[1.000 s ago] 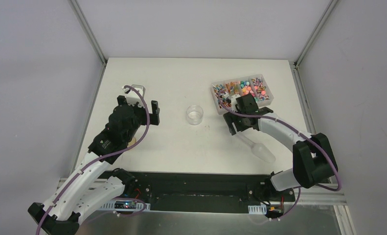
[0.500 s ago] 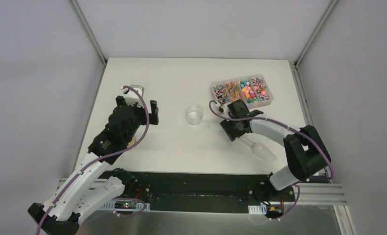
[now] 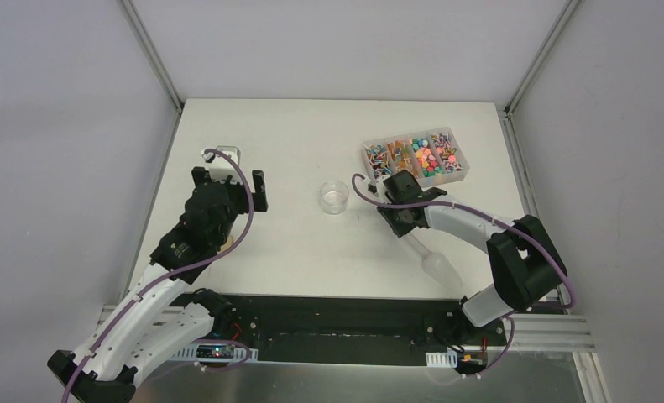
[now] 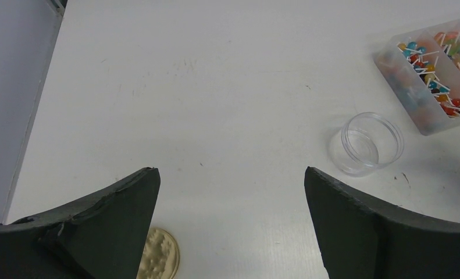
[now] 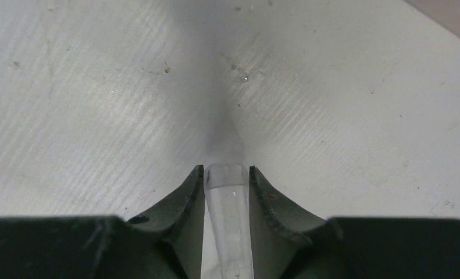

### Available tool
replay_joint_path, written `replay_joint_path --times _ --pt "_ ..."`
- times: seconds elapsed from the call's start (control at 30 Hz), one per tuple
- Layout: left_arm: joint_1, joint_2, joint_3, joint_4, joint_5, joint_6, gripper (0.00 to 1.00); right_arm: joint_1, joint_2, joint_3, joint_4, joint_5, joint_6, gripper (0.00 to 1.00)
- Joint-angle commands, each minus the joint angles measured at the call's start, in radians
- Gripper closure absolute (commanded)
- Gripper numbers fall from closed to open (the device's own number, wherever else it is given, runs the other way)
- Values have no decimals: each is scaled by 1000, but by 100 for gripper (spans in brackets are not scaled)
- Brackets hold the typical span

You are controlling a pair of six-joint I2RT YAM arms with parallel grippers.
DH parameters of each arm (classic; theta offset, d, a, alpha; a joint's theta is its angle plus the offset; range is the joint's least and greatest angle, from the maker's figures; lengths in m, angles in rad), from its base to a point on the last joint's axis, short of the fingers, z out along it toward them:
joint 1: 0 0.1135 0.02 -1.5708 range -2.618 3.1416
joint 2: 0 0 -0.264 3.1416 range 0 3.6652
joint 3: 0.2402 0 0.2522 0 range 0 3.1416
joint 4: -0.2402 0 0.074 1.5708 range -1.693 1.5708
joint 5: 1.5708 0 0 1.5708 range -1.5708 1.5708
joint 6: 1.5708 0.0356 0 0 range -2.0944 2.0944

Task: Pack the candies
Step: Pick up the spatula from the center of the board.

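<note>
Candies (image 3: pixel 419 156): tiny multicoloured pieces, all in the clear compartment box (image 3: pixel 370 152) at the far right of the table (image 3: pixel 295 134). Left-hand compartments hold ones with thin white sticks, middle ones hold round pink, orange and green bits. None lie loose on the table, and none show in the small clear round cup (image 3: pixel 334 196), which stands empty near mid-table, a short way left of the box. Probably the thing to be filled. Right gripper (image 5: pixel 227 173) hangs between cup and box with its jaws pinched on the handle of the clear plastic scoop (image 3: pixel 436 262). The handle tip pokes just past the fingertips, and the bowl end trails back toward the near edge, under the forearm. No colour shows in the bowl, so it looks unloaded, though the clear plastic makes that hard to tell. The grip at the very end of the handle gives reach, but I judge it a wobbly hold for a tilt-and-pour. Left gripper (image 4: pixel 230 172) hovers over bare table at left, jaws spread wide and holding nothing. It faces the cup, likely parked as a spare hand to steady it or fetch the lid. Round wooden disc lid (image 4: pixel 159 262) lies flat under the left fingers at the near-left, well apart from the cup. No brand, label or writing can be read on box, cup, scoop or lid.
</note>
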Motion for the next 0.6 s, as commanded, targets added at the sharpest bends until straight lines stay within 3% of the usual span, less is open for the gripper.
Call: replay_joint_path --times 0.0,0.37,0.57 --pt "-6 8 -5 49 11 -1 2 13 -96 69 -30 -12 -4 98" --pt "-6 26 36 43 182 -90 10 41 -416 106 -20 -257 121 100" --pt "-6 31 75 30 413 -287 14 46 -677 26 217 -408 226 100"
